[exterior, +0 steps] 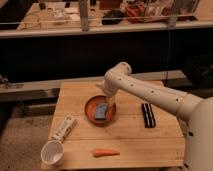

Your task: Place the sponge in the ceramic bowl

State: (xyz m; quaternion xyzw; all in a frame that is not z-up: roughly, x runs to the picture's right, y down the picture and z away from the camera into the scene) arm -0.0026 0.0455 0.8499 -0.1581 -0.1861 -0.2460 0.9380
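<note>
The grey-blue sponge (101,112) lies inside the reddish-brown ceramic bowl (90,106) near the middle of the wooden table (130,132). My white arm reaches in from the right, and the gripper (108,102) hangs just above the bowl's right half, close over the sponge's upper right end. Whether it touches the sponge does not show.
A white elongated packet (64,127) lies left of the bowl. A white paper cup (52,151) stands at the front left corner. An orange carrot (105,152) lies near the front edge. A flat black ridged rectangle (147,114) sits right of the bowl.
</note>
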